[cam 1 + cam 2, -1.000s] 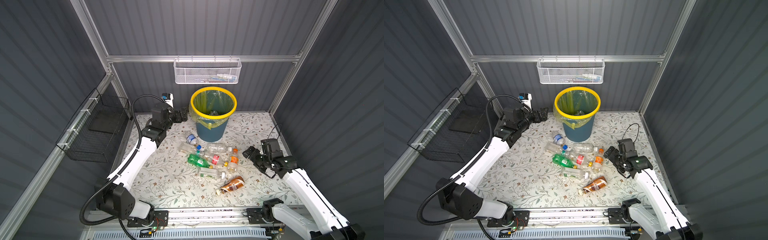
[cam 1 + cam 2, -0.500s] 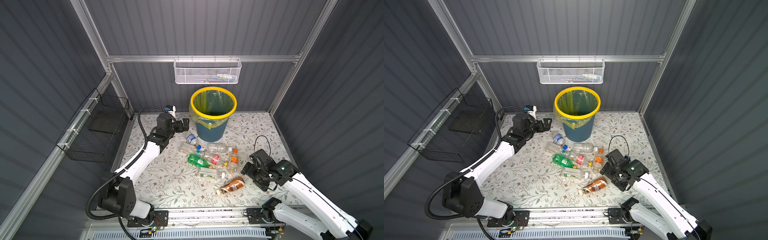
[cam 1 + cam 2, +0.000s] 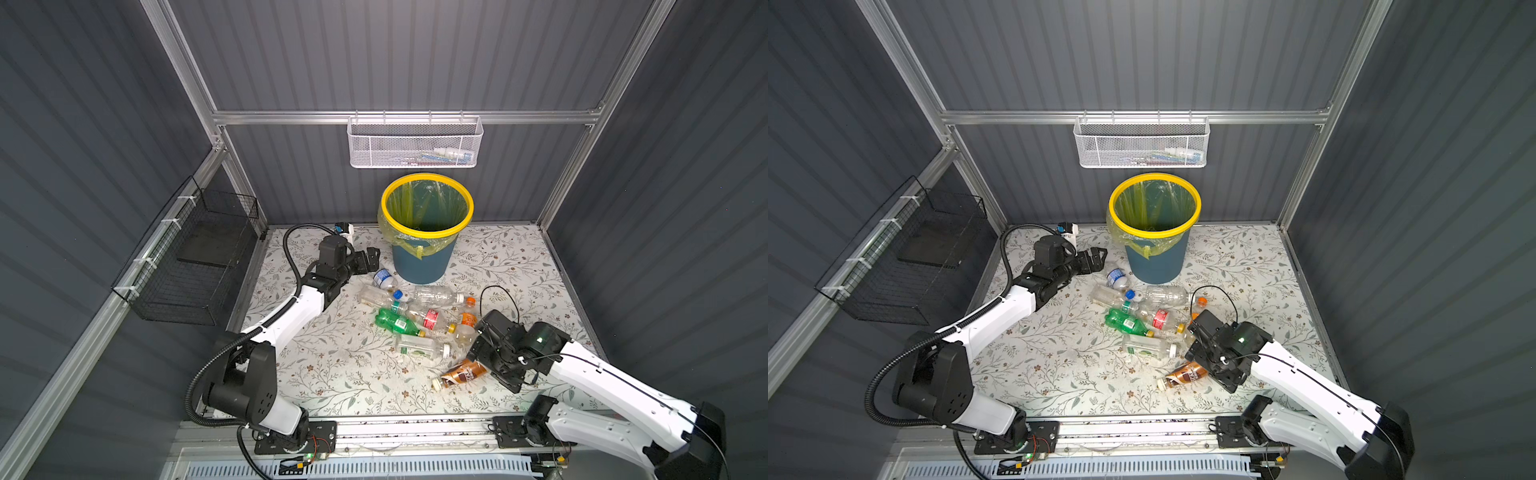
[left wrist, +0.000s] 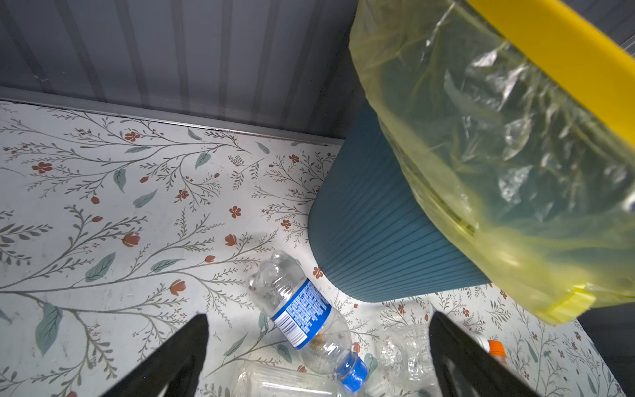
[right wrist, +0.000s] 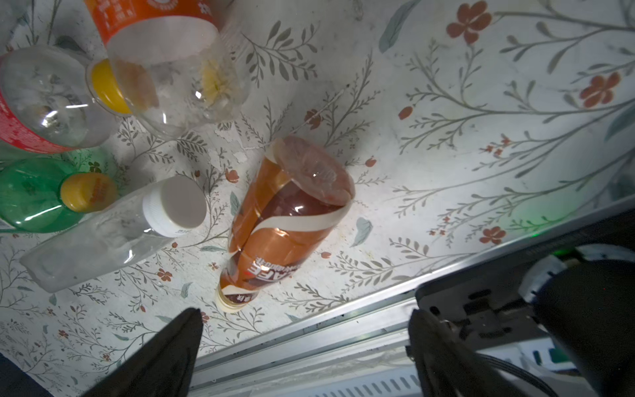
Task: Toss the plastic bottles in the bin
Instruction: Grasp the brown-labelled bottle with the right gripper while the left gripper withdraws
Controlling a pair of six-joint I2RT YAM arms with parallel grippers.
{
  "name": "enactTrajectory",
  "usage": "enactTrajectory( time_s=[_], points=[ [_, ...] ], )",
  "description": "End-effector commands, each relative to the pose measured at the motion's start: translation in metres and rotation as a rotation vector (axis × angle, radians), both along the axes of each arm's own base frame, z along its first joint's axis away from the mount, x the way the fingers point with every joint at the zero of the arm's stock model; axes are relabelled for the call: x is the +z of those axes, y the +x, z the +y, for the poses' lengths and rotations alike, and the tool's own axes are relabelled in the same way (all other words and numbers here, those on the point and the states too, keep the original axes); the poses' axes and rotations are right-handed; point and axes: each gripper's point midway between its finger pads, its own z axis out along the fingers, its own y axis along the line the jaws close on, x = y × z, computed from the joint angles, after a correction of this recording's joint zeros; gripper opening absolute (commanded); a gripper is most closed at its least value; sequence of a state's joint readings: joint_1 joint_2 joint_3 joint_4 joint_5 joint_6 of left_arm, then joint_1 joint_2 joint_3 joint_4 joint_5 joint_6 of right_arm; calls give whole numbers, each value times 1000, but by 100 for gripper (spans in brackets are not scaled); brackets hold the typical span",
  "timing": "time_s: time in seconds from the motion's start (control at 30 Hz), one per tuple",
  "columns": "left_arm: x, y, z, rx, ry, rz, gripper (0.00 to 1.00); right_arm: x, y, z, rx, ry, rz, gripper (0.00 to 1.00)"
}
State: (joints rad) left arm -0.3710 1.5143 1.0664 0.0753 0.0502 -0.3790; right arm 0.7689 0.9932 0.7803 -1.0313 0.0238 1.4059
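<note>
Two pairs of fingers, both spread wide and gripping nothing. Left fingers (image 4: 178, 354): raised beside the bin (image 3: 419, 266), a blue-labelled bottle (image 4: 302, 309) lying ahead of them at the bin's foot, untouched. Right fingers (image 5: 165, 357): above a brown bottle (image 5: 285, 220) near the front edge of the table (image 3: 324, 365), apart from it. Other bottles (image 3: 397, 322) lie clustered before the bin; open table on both sides of the bin.

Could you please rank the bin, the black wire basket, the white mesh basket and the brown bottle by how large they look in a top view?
1. black wire basket, though it hangs higher, likely nearer the camera
2. bin
3. white mesh basket, not far behind the bin
4. brown bottle, clearly smallest
</note>
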Motion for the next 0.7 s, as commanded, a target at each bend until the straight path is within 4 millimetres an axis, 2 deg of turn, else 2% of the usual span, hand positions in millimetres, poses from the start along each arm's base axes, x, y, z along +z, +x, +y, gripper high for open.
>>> enactTrajectory(
  time_s=[0.0, 0.23, 0.47, 0.67],
  points=[
    [-8, -1, 1, -4, -19, 14, 100, -11, 12, 15, -49, 49, -18, 95],
    [-13, -4, 2, -3, -28, 28, 100, -40, 17, 30, -26, 35, 46, 95],
    [-13, -5, 4, 1, -35, 30, 100, -56, 15, 28, -27, 17, 103, 90],
    [-14, -7, 6, 4, -21, 41, 100, -76, 10, 24, -52, 43, 152, 81]
  ],
)
